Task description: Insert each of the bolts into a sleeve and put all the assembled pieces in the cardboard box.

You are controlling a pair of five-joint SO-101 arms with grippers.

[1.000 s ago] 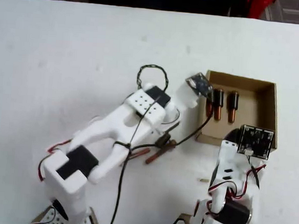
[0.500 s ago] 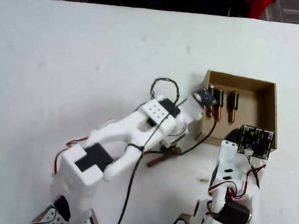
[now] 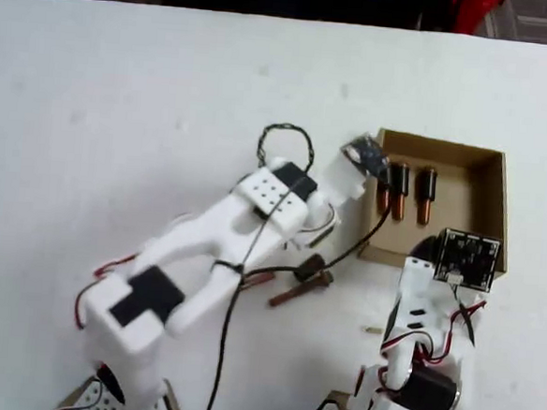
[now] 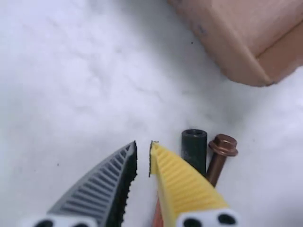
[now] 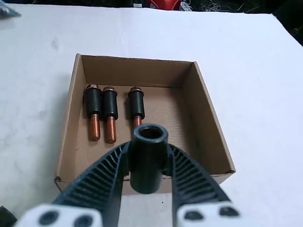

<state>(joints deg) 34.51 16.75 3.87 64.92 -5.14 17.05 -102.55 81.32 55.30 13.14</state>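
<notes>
High view, counter [image 3: 122, 82]: white; it carries both arms, the box and the loose parts.
Left arm [image 3: 205, 247]: white, lying slantwise across the middle, with its wrist end near the box's near left corner.
Right arm [image 3: 420, 318]: at the near right, with its wrist at the box's near wall.
Cardboard box [image 3: 456, 213]: brown and open-topped, right of centre.
Black cable [image 3: 370, 235]: runs from the left arm's wrist past the box corner, close to the loose parts.
Left fingers [image 4: 143, 153]: one grey and one yellow, almost pressed together, with a thin slit at the tips and nothing between them. The yellow one is just beside the loose sleeve.
Right fingers [image 5: 150, 153]: pinching the held sleeve [image 5: 150, 168], which is dark and upright with its open end up. It sits at the box's near wall; whether it is over the rim or short of it cannot be told.
Assembled pieces: three lie side by side in the box's left half, each a copper bolt in a dark sleeve: [image 5: 93, 101], [image 5: 110, 104], [image 5: 136, 105].
Loose sleeve [image 4: 194, 150]: black, lying on the counter outside the box.
Loose bolt [image 4: 219, 158]: copper, lying alongside that sleeve and touching it.
Second bolt [image 3: 257, 279]: copper, partly under the left arm.
</notes>
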